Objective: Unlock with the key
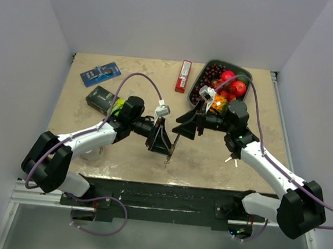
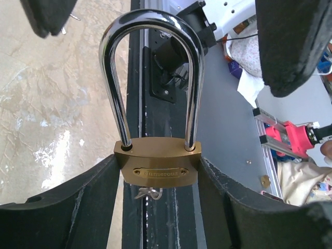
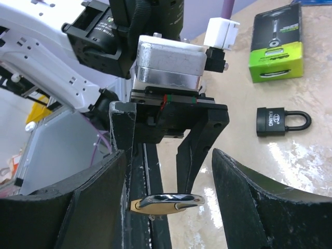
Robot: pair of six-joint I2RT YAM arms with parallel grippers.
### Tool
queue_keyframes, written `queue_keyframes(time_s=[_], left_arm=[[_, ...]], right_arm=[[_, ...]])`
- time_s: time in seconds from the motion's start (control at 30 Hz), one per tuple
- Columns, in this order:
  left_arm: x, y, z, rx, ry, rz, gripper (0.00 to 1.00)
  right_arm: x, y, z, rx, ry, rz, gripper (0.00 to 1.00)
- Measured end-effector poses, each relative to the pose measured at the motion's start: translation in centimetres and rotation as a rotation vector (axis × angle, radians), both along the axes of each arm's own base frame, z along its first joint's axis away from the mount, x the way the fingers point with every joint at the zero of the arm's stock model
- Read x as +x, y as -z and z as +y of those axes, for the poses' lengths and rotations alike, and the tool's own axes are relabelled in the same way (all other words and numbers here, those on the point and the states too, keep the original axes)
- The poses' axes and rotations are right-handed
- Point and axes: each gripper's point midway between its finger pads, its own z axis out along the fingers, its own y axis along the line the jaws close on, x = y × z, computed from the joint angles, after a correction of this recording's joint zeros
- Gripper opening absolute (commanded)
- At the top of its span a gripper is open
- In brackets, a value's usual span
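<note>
My left pincer (image 2: 158, 166) is clamped on the brass padlock (image 2: 158, 170), one finger pressed against each side of the brass body. The jaws stand partly closed, only as wide as the lock. The shackle (image 2: 111, 78) points away from the wrist toward my right pincer, and it sits down in the body, so the lock reads as not yet open. A small silver piece (image 2: 148, 193) shows just under the body. I cannot tell whether it is a key seated in the lock.

My right pincer (image 3: 167, 153) faces the left one from the far right with its jaws spread wide and nothing in them. Its fingers (image 3: 78, 207) stand on either side of the shackle end of the lock, and I see no contact with it.

All this is held around the middle of the table, toward the near side. What look like two small loose keys (image 1: 230, 160) lie on the tabletop to the right, just beside my right forearm and well apart from both pincers.

Farther out on the left are a black padlock (image 3: 282, 122) lying flat, a green and black box (image 1: 103, 98) and a blue blister pack (image 1: 101, 74). At the far side a red packet (image 1: 183, 75) lies beside a dark tray (image 1: 248, 73) of fruit.
</note>
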Motion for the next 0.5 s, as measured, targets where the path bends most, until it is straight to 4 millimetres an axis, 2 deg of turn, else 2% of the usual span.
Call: queue_keyframes(time_s=[0.3,0.5], left_arm=[[-0.1,-0.5,-0.1,-0.025,0.015,-0.007,0.0],[0.3,-0.4,0.0,-0.023,0.0,-0.011,0.0]], right_arm=[[-0.8,1.1,0.1,-0.043,-0.057,0.044,0.68],[-1.1,1.9,-0.1,-0.075,-0.062,0.071,0.59]])
